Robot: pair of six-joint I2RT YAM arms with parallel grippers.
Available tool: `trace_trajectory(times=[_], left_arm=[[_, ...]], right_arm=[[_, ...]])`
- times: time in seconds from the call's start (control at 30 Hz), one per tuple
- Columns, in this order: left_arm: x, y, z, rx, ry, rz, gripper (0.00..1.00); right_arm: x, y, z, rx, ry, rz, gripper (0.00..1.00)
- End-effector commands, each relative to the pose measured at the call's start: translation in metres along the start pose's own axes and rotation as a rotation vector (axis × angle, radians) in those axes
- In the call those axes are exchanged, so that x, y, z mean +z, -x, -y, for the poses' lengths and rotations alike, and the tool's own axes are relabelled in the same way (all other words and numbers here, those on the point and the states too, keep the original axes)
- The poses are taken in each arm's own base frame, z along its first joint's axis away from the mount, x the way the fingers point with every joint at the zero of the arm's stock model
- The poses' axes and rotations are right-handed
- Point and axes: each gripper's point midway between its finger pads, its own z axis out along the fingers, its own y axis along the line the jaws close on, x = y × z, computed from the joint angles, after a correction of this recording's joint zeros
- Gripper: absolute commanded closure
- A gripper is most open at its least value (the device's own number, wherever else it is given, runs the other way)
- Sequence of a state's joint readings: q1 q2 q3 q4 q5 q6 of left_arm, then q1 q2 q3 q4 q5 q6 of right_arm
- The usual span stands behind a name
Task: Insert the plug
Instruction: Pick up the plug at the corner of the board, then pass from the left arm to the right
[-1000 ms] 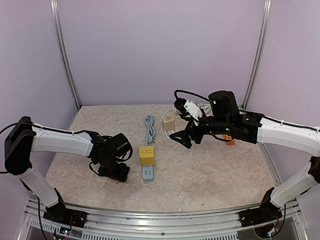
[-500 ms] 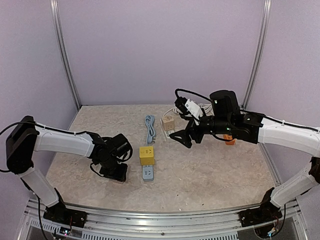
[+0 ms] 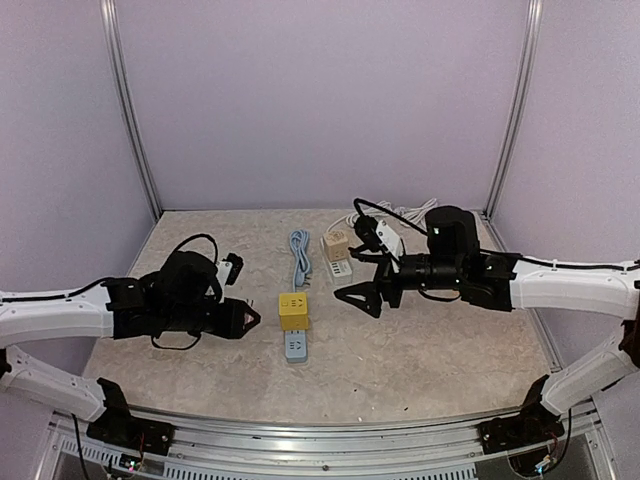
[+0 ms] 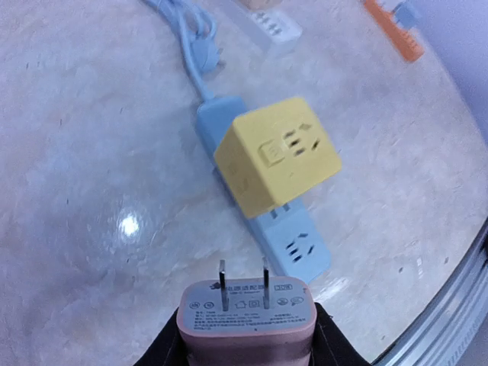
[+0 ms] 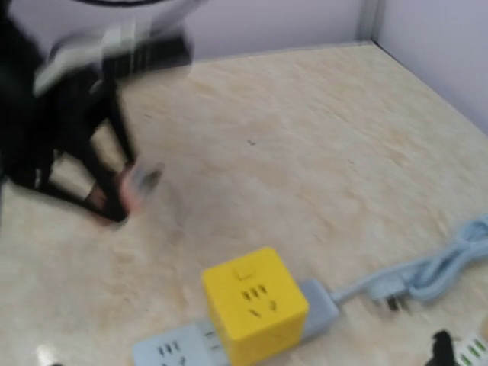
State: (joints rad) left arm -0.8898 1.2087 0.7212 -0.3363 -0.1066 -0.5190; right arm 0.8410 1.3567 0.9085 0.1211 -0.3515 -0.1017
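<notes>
My left gripper is shut on a pink two-prong plug, held above the table with its prongs pointing at the blue power strip. A yellow cube socket sits plugged on that strip. In the top view the plug is a short way left of the yellow cube and the strip. My right gripper hovers open and empty just right of the cube. The right wrist view shows the cube, the strip and the blurred left gripper.
A coiled blue cable runs back from the strip. A white power strip and a beige cube lie behind it. An orange strip lies at the far right. The metal front rail borders the near edge.
My left arm has lifted off the table, turning so the pink plug faces the strip. My right gripper has dropped slightly toward the yellow cube.
</notes>
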Motion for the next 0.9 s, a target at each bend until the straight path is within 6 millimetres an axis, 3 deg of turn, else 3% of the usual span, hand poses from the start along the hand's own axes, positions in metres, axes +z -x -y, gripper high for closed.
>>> trace_trajectory(times=[0.0,0.1,0.23,0.43,0.67,0.87], left_arm=[[-0.06,0.07,0.044,0.01,-0.281,0.4,0.77],[-0.095,0.084,0.068,0.035,-0.458,0.532,0.77],[-0.118,0.099,0.089,0.049,-0.59,0.635,0.77],[-0.124,0.124,0.105,-0.004,-0.655,0.722,0.79],[-0.135,0.138,0.128,-0.062,-0.758,0.801,0.79],[-0.135,0.139,0.134,-0.116,-0.799,0.84,0.78]], right_arm=[[-0.018,0.028,-0.017,-0.103,0.058,0.233,0.0],[-0.021,0.028,-0.02,-0.155,0.049,0.303,0.0],[-0.016,0.032,-0.027,-0.235,0.047,0.377,0.0],[0.015,0.031,-0.022,-0.422,-0.143,0.375,0.01],[0.03,0.048,-0.034,-0.568,-0.27,0.492,0.05],[0.034,0.064,-0.032,-0.606,-0.437,0.541,0.09]])
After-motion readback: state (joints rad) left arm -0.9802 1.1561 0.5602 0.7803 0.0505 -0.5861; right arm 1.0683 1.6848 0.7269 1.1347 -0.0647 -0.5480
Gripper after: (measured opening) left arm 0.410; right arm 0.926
